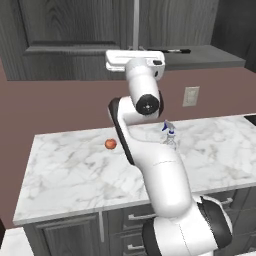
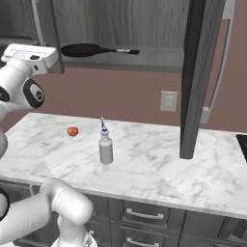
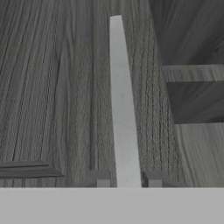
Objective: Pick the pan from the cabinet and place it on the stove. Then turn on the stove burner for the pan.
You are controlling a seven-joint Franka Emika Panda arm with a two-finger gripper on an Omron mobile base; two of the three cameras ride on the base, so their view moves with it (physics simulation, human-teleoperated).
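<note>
Reddish-brown wall (image 2: 120,99) with pale outlet (image 2: 168,101) behind white marble counter (image 2: 159,164).

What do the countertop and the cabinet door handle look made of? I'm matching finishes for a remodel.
The countertop looks like polished white marble: grey veins run across a pale surface.
The cabinet door handle looks like brushed metal, a flat pale silver bar; painted plastic can't be ruled out.

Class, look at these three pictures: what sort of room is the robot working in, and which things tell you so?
Most likely a kitchen. A marble counter runs over grey drawer units, a dark wall cabinet hangs above with a black pan on its shelf, and an apple lies on the counter.
</note>
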